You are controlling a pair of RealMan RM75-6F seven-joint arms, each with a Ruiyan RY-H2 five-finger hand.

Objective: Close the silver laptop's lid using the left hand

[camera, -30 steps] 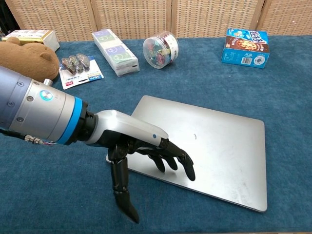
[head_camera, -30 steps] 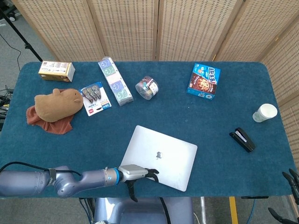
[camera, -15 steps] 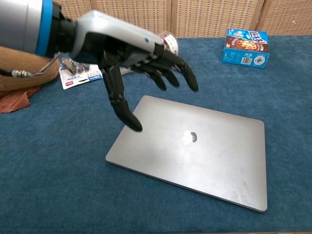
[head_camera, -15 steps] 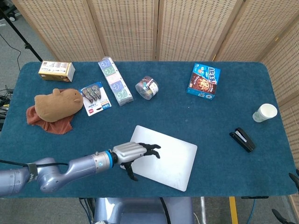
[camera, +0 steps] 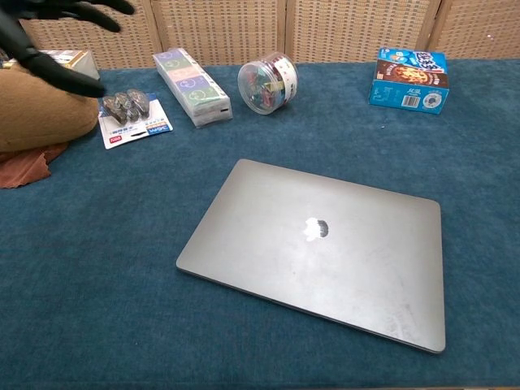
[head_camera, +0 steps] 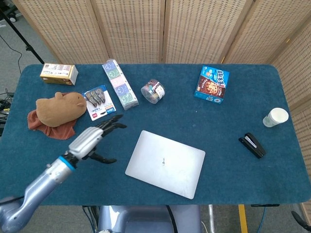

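The silver laptop [head_camera: 165, 163] lies flat with its lid down on the blue bench [head_camera: 228, 121], near the front edge and roughly midway between the left and right edges, its logo facing up. The left hand [head_camera: 93, 138] hangs above the bench to the left of the laptop, well apart from it, with its dark fingers [head_camera: 112, 122] spread and nothing in them; in the chest view only the fingertips [camera: 57, 68] show at the top left corner. The right hand is out of sight in the chest view, but a small part of it shows at the bottom right corner of the head view.

Toward the back left corner sits a small yellow box [head_camera: 59, 74]. Nearer the left edge a brown plush toy [head_camera: 60, 108] rests on a rust-coloured cloth [head_camera: 50, 128]. Just right of it lies a blister pack of correction tapes [head_camera: 98, 102], then a long white box [head_camera: 119, 84] and a clear tub of coloured clips [head_camera: 152, 91] on its side. A blue cookie box [head_camera: 212, 84] stands further right along the back. Close to the right edge are a white paper cup [head_camera: 275, 117] and a black stapler [head_camera: 251, 144].
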